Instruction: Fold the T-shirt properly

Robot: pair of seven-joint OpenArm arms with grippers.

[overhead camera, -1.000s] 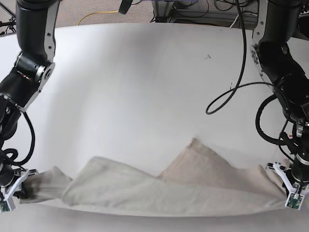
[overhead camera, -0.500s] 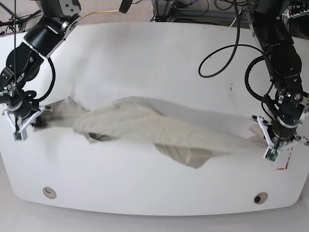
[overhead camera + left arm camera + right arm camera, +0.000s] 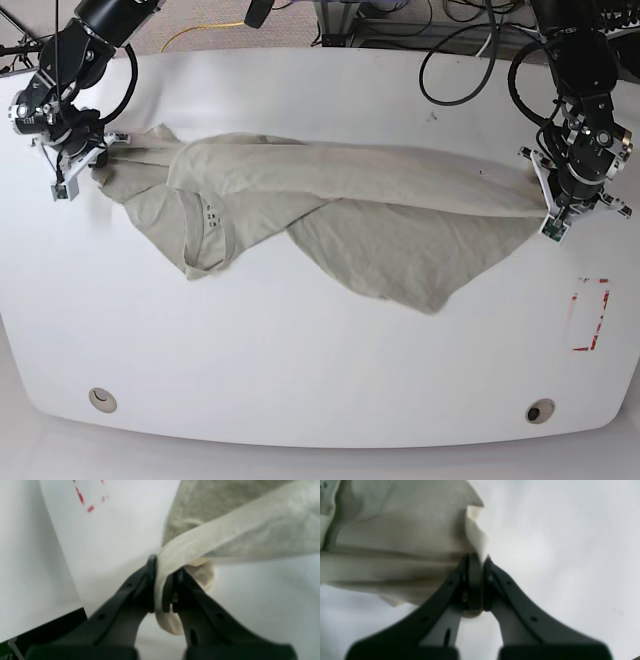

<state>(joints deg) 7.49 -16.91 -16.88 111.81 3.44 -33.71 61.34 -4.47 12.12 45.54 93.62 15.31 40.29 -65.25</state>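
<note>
Both our grippers, left (image 3: 552,226) and right (image 3: 66,186), clenched opposite ends of the shirt (image 3: 330,215); soft, limp cloth, best gripped at edges.

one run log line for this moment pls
phase: spreading | left gripper: shut on T-shirt edge | right gripper: shut on opposite edge | shirt: stretched between arms, crumpled, unfolded

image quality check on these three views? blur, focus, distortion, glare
Base: sharp, evenly lit; wide-angle bows the table edges; shirt casts soft shadows only. Left wrist: soft all over, left gripper and cloth fuzzy, red marks smeared. Right wrist: blurriest, right gripper soft, tabletop a washed-out, featureless grey-white.
</note>
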